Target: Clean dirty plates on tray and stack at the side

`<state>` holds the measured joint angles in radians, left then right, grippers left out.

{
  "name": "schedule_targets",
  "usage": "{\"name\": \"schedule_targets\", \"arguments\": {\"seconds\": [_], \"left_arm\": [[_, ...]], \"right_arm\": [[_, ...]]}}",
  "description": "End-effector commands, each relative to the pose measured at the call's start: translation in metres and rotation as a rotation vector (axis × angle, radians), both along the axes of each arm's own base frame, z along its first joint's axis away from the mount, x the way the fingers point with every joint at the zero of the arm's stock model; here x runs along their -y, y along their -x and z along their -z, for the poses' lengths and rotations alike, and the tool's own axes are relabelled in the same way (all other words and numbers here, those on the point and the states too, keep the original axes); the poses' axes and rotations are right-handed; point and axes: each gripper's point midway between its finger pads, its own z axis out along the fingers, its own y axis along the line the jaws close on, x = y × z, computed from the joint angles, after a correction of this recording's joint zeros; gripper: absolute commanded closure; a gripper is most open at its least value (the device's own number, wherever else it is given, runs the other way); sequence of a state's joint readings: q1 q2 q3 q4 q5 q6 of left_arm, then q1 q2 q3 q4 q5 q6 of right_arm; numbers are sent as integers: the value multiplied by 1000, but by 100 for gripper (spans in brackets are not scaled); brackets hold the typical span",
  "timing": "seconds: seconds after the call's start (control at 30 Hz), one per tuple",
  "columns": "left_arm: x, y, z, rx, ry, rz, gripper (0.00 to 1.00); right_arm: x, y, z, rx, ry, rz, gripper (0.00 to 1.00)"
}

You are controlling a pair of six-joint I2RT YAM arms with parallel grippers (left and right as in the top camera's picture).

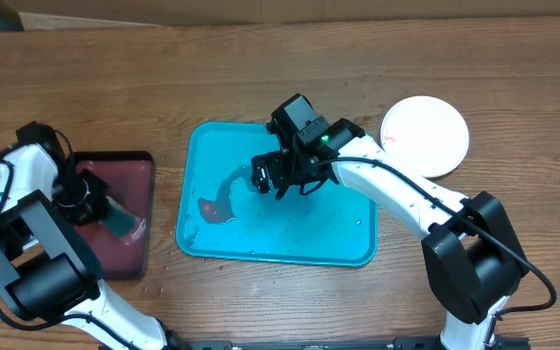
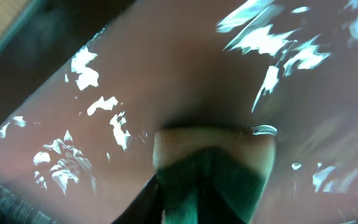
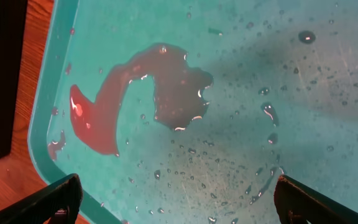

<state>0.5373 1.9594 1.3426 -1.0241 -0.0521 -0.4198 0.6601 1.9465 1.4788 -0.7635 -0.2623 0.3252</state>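
Note:
The turquoise tray [image 1: 331, 231] lies mid-table, wet, with a reddish-brown puddle [image 1: 217, 206] near its left side. No plate is on it. My right gripper [image 1: 278, 175] hovers open and empty over the tray's middle. In the right wrist view its fingers [image 3: 176, 193] are spread wide above the wet tray floor [image 3: 303, 93], with the puddle [image 3: 160, 87] ahead. The white plate [image 1: 424, 136] rests on the table to the right of the tray, with a faint pink smear at its left rim. The green and blue plates are out of view. My left gripper [image 1: 90, 199] is shut on a green sponge [image 1: 120, 216].
A smaller black-rimmed maroon tray [image 1: 124, 170] lies left of the turquoise one. In the left wrist view the sponge [image 2: 213, 155] presses on its wet, glinting surface [image 2: 166, 74]. A cardboard edge runs along the back of the table.

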Motion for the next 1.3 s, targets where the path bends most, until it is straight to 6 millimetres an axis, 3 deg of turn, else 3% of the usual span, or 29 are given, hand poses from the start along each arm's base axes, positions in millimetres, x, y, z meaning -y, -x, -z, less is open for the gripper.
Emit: {"name": "schedule_targets", "arguments": {"seconds": [0.0, 0.17, 0.2, 0.37, 0.47, 0.6, 0.83, 0.9, 1.07, 1.27], "left_arm": [[-12, -23, -50, 44, -19, -14, 80], [-14, -50, -128, 190, -24, -8, 74], [-12, -57, -151, 257, -30, 1, 73], [7, -60, -215, 451, -27, 39, 63], [25, -51, -243, 529, -9, 117, 33], [44, -25, -270, 567, -22, 164, 9], [81, 9, -287, 669, 4, 245, 2], [95, 23, -278, 690, 18, 273, 0], [114, 52, -244, 689, 29, 287, 0], [133, 77, -219, 752, 16, 275, 0]], "right_arm": [[6, -7, -18, 32, -8, 71, 0], [19, -10, -50, 109, 1, 120, 0], [22, -8, -58, 119, 0, 123, 0], [35, 0, -85, 155, 5, 143, 0], [52, 2, -100, 178, 32, 228, 0], [80, 12, -125, 216, 71, 325, 0], [126, 49, -161, 245, 128, 395, 0], [146, 71, -170, 230, 150, 415, 0], [175, 101, -181, 295, 181, 463, 0], [197, 127, -158, 352, 200, 507, 0]]}}
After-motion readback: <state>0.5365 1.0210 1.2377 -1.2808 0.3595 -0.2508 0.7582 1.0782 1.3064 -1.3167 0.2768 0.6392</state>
